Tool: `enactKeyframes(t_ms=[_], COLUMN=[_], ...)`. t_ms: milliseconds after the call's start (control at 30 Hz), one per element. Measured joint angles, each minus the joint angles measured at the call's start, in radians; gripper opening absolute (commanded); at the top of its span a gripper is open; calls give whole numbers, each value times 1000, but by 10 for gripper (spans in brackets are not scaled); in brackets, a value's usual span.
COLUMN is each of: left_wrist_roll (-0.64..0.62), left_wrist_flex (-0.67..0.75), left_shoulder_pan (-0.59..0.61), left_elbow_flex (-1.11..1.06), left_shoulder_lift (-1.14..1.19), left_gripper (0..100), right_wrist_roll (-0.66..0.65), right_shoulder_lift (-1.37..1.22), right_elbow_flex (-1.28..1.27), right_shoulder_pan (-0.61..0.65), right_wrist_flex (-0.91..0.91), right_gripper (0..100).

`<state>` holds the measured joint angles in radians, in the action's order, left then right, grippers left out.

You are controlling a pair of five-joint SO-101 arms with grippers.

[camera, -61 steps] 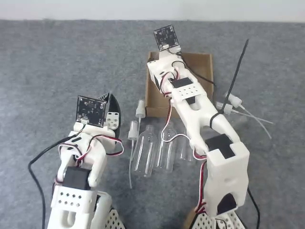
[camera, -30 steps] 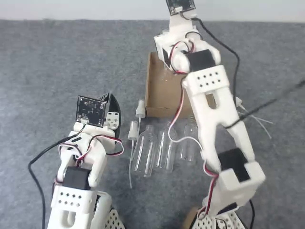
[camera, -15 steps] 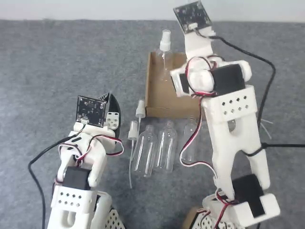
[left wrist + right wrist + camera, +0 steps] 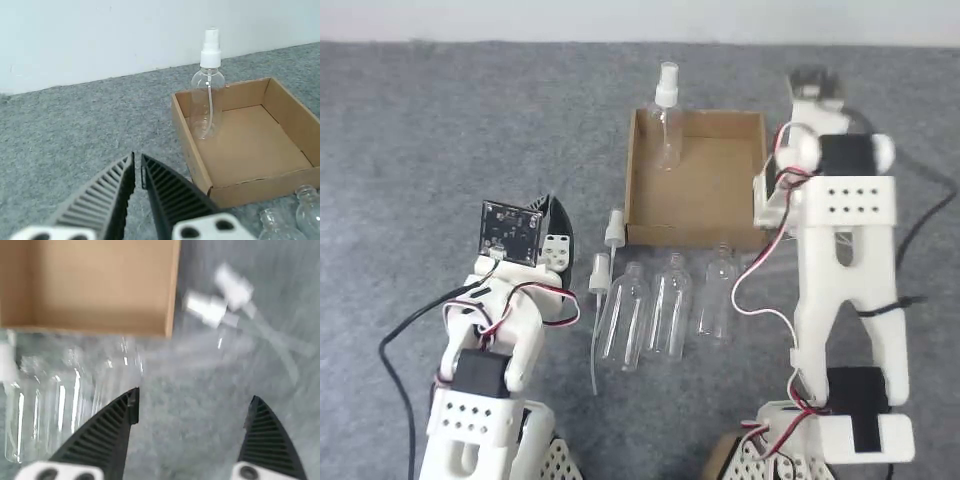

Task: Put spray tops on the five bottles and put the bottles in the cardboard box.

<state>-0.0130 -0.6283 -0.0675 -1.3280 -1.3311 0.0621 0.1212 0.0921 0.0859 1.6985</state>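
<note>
We think this is a robot lab. The cardboard box [image 4: 695, 190] sits on a grey felt mat [image 4: 440, 130], with a plain white wall [image 4: 100, 35] behind the box. Two white plastic robot arms, the left arm [image 4: 495, 330] and the right arm [image 4: 840, 260], stand near the box.

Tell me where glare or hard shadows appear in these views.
Right wrist view: white streaks of glare on the clear plastic bottles lying by the brown cardboard box. Left wrist view: soft even light, no hard shadow inside that box.
</note>
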Motion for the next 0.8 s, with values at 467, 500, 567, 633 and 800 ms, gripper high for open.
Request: enactKeyframes(t_ms=[467, 500, 567, 633, 800], left_wrist_roll=[0, 0, 0, 0, 0], left_wrist_flex=[0, 0, 0, 0, 0], left_shoulder_pan=[0, 0, 0, 0, 0], left_elbow_flex=[0, 0, 0, 0, 0], left_shoulder_lift=[0, 0, 0, 0, 0], left_gripper=[12, 12, 12, 12, 12], right_wrist_roll=[675, 703, 741, 756, 769], right_shoulder_lift=[0, 0, 0, 0, 0], right_elbow_flex=[-422, -442, -473, -500, -595], right_shoulder_pan=[-129, -127, -127, -130, -138], right_wrist_flex=[-416, -439, -489, -542, -687], right_gripper=[289, 289, 289, 289, 285])
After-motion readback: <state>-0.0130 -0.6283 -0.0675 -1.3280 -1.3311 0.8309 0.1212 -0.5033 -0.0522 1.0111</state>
